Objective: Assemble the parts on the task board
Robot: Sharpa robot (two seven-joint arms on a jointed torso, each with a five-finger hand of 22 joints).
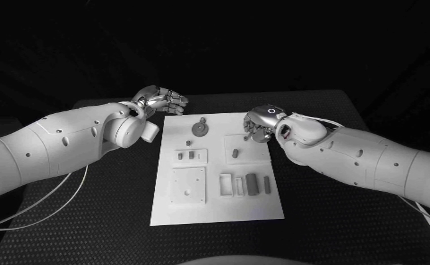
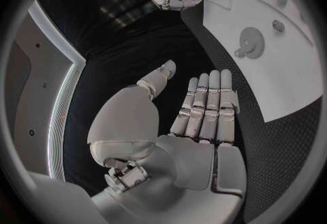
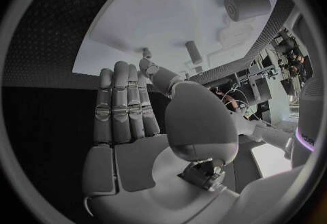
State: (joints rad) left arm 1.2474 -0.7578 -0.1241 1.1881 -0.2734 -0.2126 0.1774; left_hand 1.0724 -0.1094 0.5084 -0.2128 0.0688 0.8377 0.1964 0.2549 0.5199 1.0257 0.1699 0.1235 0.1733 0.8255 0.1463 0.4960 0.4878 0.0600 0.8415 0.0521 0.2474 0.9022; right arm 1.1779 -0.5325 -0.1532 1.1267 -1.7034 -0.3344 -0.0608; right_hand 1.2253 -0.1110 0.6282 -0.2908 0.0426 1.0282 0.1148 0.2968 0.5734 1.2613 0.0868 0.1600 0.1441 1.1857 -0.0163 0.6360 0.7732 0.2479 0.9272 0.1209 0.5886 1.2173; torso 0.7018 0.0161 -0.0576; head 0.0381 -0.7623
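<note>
- You see the white task board (image 1: pixel 215 209) lying in the middle of the head view, on the black table (image 1: pixel 322 227), with both arms reaching in from the sides toward its upper end.
- Your left hand (image 1: pixel 161 102) sits in the upper left of the head view, just off the board's upper left corner, over the table. In the left wrist view the left hand (image 2: pixel 201 115) has its long fingers (image 2: pixel 211 98) straight and pressed side by side, the thumb held apart, and nothing rests in the palm.
- The gear-shaped part (image 1: pixel 200 128) lies flat on the board near its upper edge, to the right of your left hand and apart from its fingers; in the left wrist view the same gear-shaped part (image 2: pixel 250 42) lies beyond the fingertips, not touched.
- Your right hand (image 1: pixel 263 123) hangs over the board's upper right area. In the right wrist view the right hand (image 3: pixel 129 120) shows fingers (image 3: pixel 119 98) straight and close together, holding a small peg at the tips of thumb and finger.
- Another small peg (image 1: pixel 235 152) stands on the board just below and left of the right hand; you see the peg (image 3: pixel 193 52) past the fingertips in the right wrist view, clear of them.
- Lower on the board, a square plate (image 1: pixel 189 185) and a row of slim parts (image 1: pixel 253 184) lie well apart from both hands.
</note>
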